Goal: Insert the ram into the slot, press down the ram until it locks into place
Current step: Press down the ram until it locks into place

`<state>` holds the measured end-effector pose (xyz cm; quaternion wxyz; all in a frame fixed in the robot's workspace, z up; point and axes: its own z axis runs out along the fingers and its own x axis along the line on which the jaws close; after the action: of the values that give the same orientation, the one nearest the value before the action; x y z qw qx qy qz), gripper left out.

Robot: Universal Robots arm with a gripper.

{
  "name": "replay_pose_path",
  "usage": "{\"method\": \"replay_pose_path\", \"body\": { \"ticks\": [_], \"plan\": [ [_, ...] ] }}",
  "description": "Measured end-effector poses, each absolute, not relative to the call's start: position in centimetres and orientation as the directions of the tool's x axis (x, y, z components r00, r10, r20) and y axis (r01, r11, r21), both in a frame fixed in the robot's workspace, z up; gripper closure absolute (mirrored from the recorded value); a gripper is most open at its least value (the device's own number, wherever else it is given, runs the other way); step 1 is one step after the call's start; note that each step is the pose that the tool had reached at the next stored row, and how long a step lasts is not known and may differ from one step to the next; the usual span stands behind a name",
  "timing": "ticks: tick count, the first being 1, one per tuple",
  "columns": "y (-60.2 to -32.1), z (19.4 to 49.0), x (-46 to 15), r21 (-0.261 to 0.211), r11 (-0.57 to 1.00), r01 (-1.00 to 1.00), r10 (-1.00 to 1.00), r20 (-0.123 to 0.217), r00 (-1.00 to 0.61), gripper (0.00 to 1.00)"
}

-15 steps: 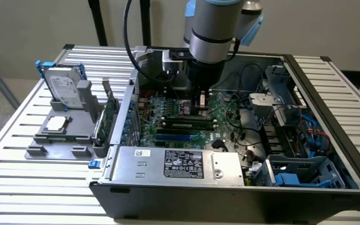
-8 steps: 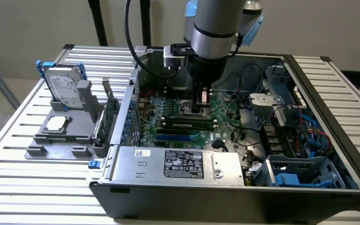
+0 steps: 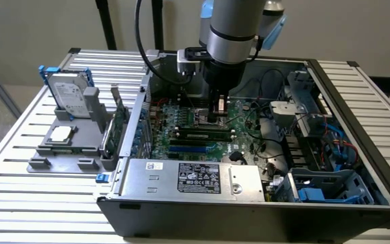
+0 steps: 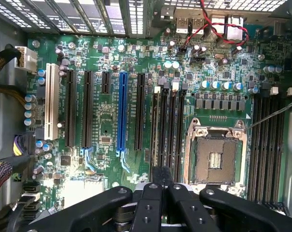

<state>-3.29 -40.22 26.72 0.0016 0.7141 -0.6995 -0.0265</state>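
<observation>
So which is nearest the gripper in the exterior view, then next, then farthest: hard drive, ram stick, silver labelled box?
1. ram, right by the gripper
2. silver labelled box, near edge of the case
3. hard drive, outside the case, exterior view's left

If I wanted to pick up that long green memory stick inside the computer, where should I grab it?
Probably by its top long edge, near the middle, coming straight down from above. The ram appears to stand on edge among the black memory slots, so only its upper strip is free. Pinch its two flat faces; the sockets packed alongside leave little room to come in from the side.
</observation>
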Motion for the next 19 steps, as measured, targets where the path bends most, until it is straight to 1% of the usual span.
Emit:
{"method": "replay_pose_path", "body": {
  "ticks": [13, 19],
  "plan": [
    [-40.31, 26.73, -3.29, 0.039, -0.02, -0.999, -0.999, -0.035, 0.019, 0.89],
    [-40.39, 26.71, -3.29, 0.039, 0.051, -0.998, -0.998, -0.035, -0.053, 0.89]
  ]
}}
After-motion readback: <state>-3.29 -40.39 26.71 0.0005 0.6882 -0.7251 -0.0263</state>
